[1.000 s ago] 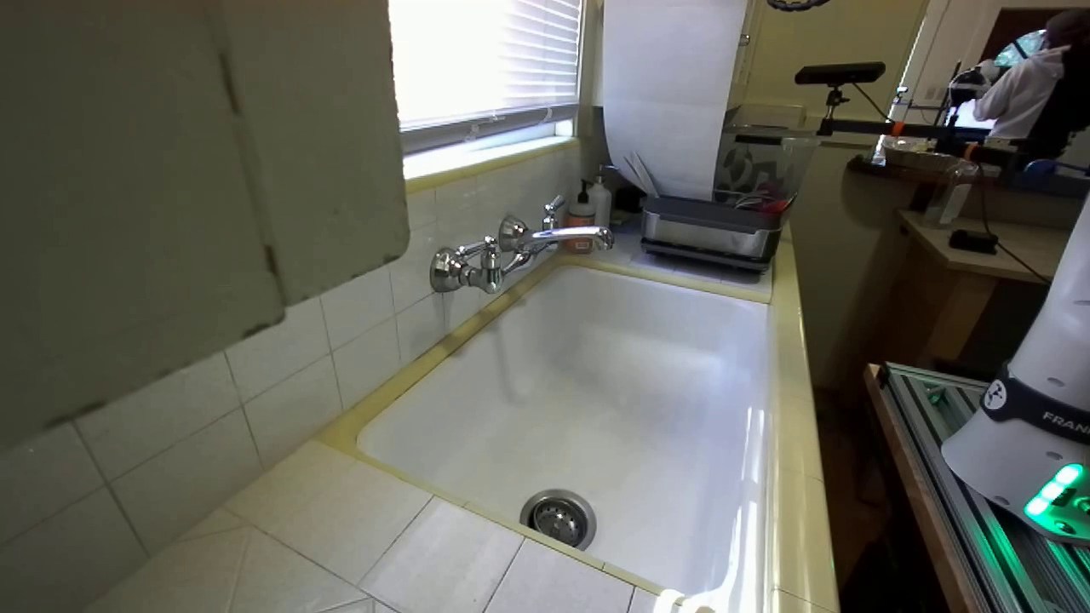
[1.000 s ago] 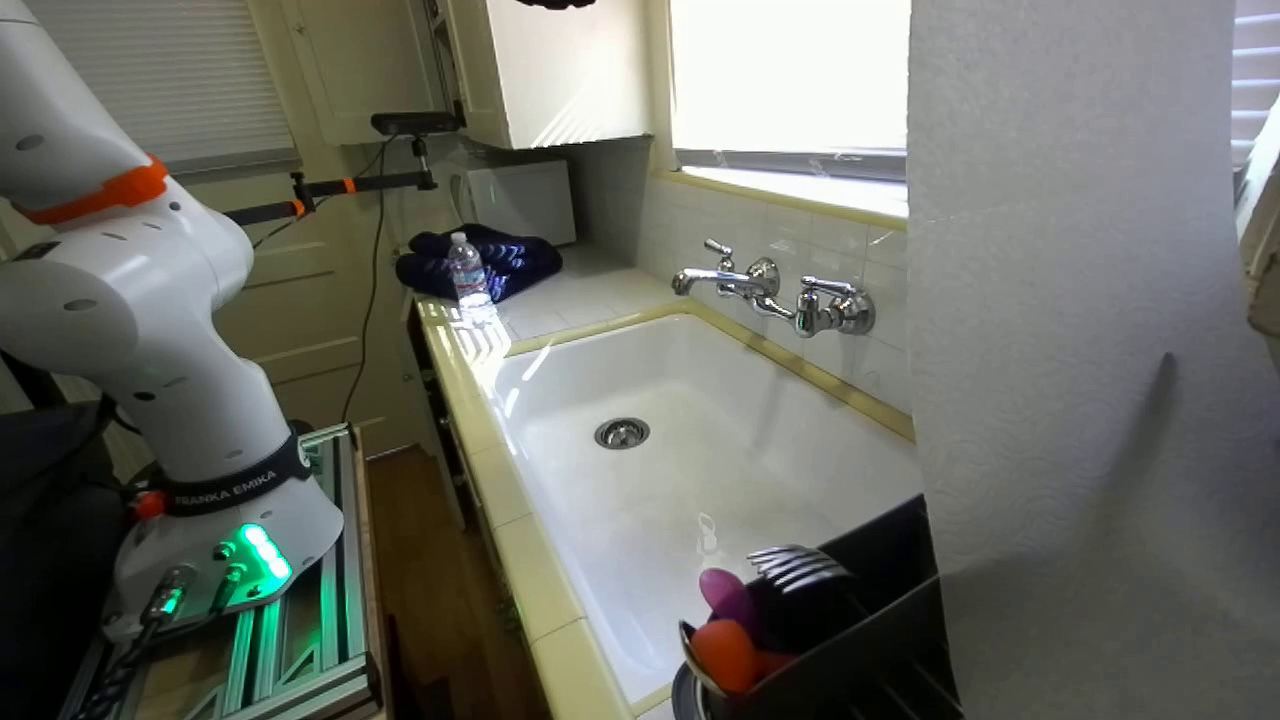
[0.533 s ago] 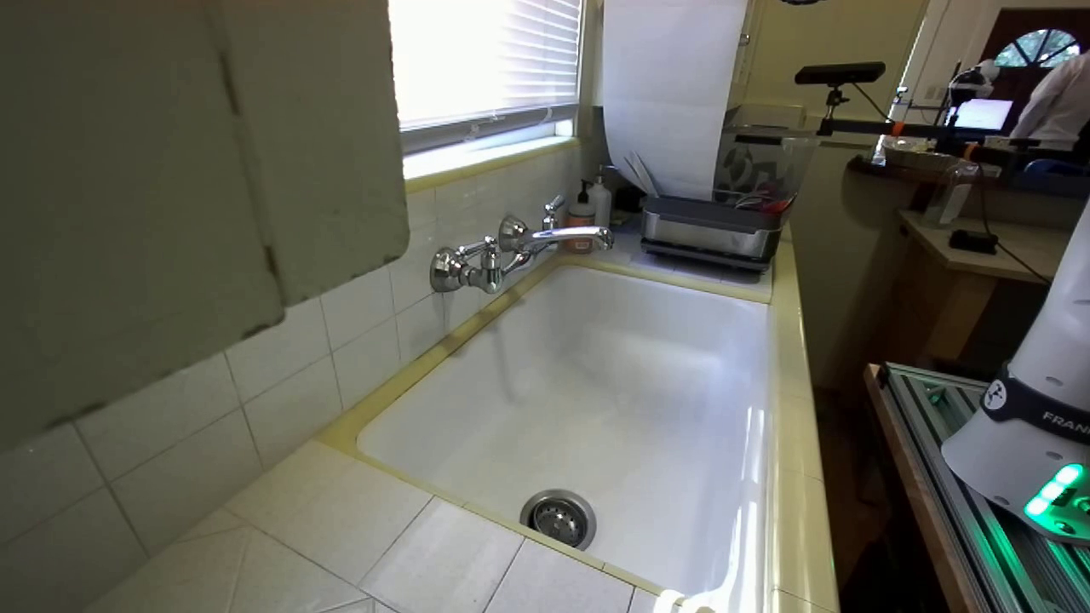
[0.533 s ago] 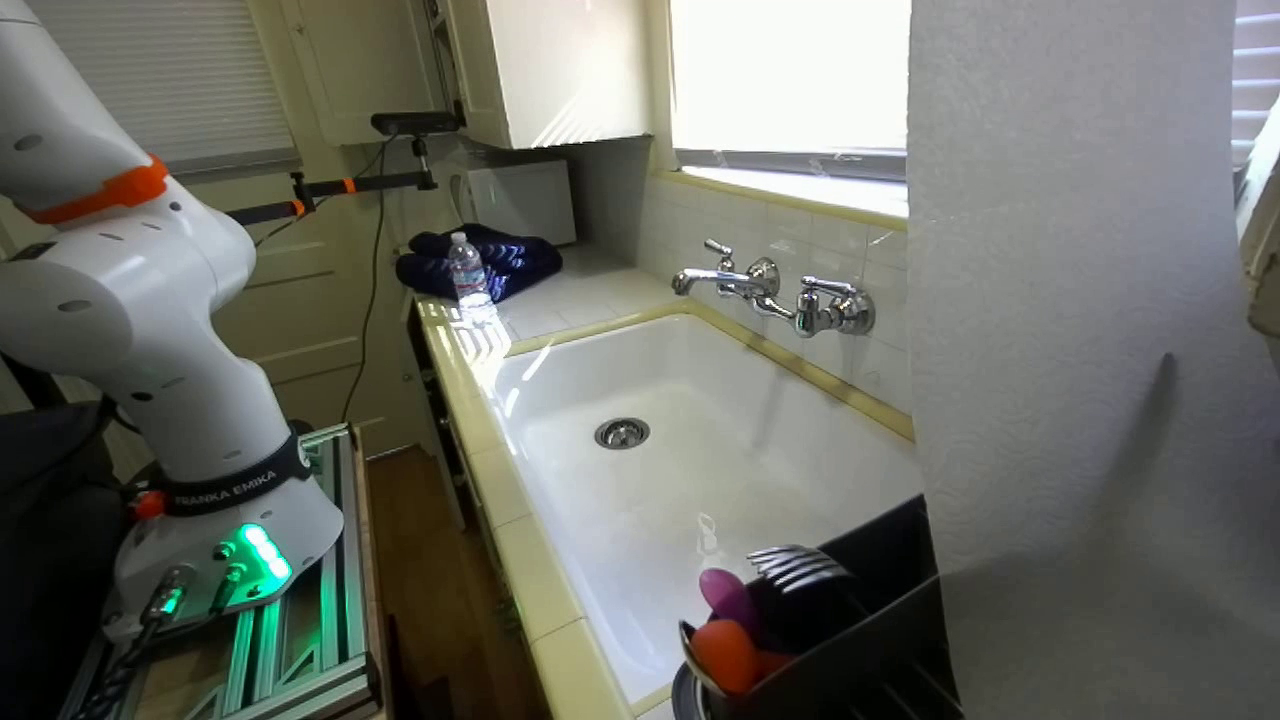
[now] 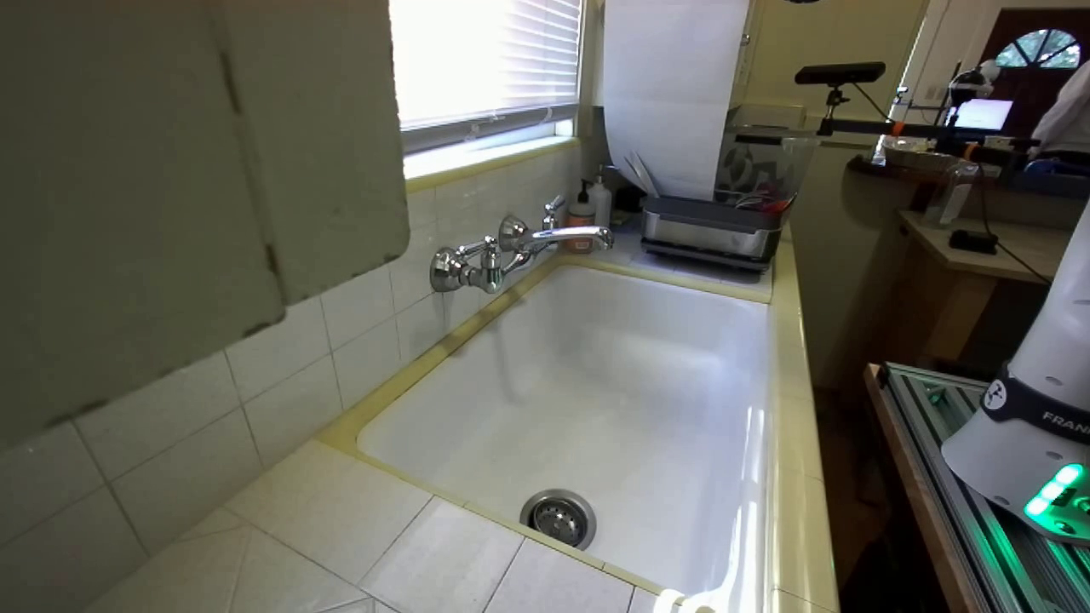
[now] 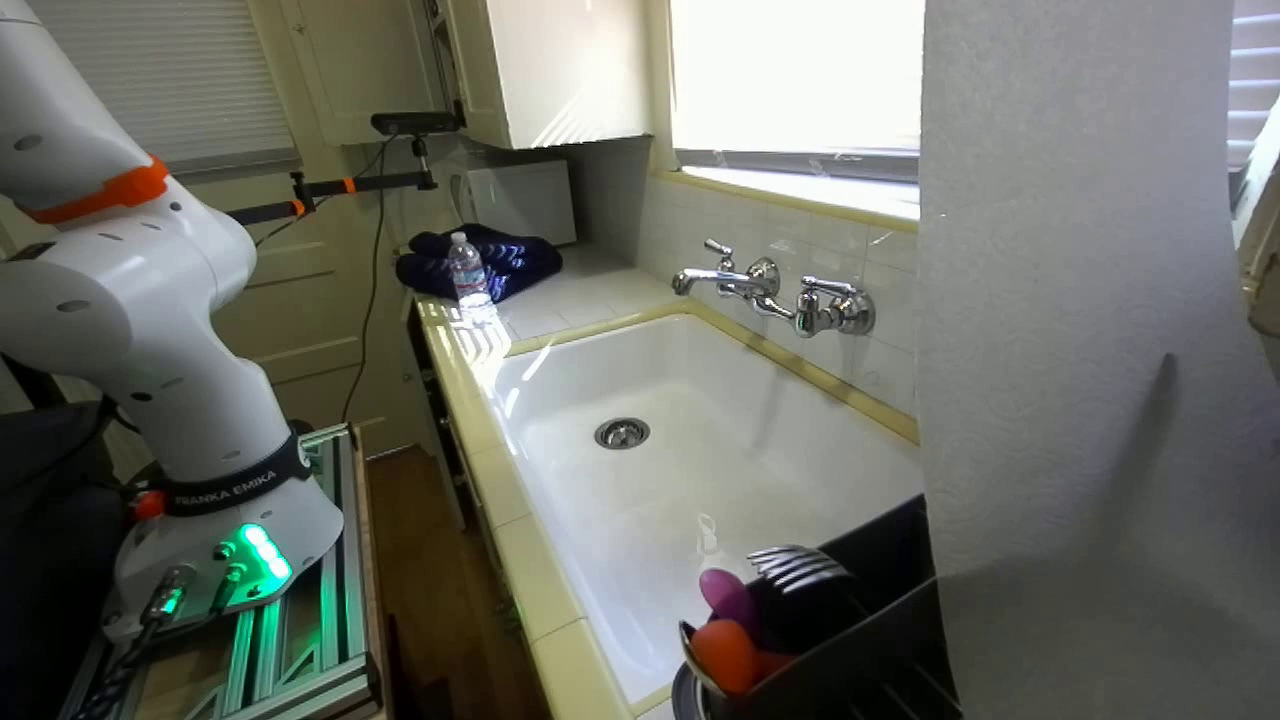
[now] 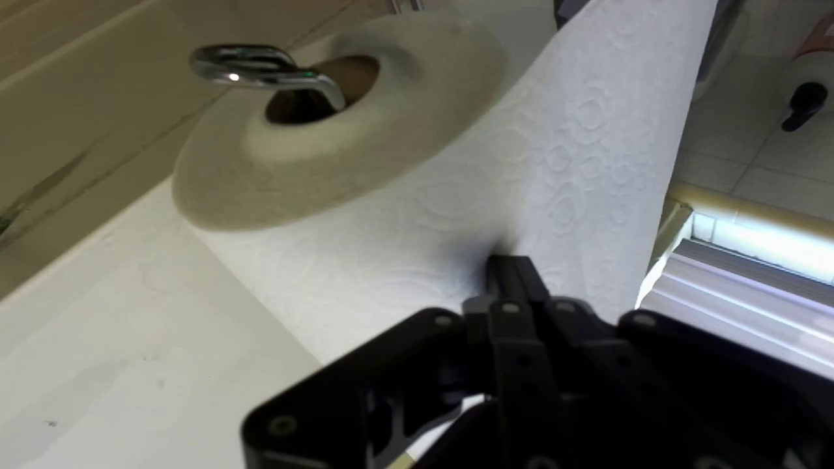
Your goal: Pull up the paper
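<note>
I can't tell whether my black jointed end effector (image 7: 508,262), cropped at the wrist view's bottom edge, touches the embossed white paper sheet (image 7: 586,169). Sheet's top cut off in both exterior views; my white robot arm (image 6: 160,330) is cropped there too. In an exterior view, right edge crops a person in white (image 5: 1067,117).

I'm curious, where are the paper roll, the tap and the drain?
Paper roll (image 7: 397,251), in the wrist view: curved side
Tap (image 5: 558,235), in an exterior view: spout
Drain (image 6: 622,433), in an exterior view: strainer
</note>
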Controlling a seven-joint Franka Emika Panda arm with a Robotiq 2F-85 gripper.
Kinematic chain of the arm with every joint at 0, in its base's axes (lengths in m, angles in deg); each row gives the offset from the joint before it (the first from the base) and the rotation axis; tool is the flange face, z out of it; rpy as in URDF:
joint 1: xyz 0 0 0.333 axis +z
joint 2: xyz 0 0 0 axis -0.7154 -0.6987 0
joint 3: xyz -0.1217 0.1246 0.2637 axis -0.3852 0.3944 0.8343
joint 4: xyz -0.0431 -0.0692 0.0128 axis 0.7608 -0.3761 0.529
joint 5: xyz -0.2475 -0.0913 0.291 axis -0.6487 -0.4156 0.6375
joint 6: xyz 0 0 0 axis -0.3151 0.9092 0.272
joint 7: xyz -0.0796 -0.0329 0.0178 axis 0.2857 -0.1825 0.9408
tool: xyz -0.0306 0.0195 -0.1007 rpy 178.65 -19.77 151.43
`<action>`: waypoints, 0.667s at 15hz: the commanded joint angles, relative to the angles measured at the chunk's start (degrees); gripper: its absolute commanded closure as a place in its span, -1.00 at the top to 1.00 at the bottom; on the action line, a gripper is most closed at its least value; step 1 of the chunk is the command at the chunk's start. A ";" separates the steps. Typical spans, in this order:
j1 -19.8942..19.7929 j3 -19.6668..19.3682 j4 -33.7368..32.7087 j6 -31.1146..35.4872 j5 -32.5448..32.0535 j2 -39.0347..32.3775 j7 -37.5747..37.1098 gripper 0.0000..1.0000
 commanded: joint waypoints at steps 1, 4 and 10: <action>-0.61 -0.09 -1.76 -0.43 0.50 0.18 1.31 -1.00; -0.63 -0.09 -2.77 -0.38 0.54 0.83 1.29 -1.00; -1.98 -1.06 -4.10 -0.40 0.82 1.95 0.72 -1.00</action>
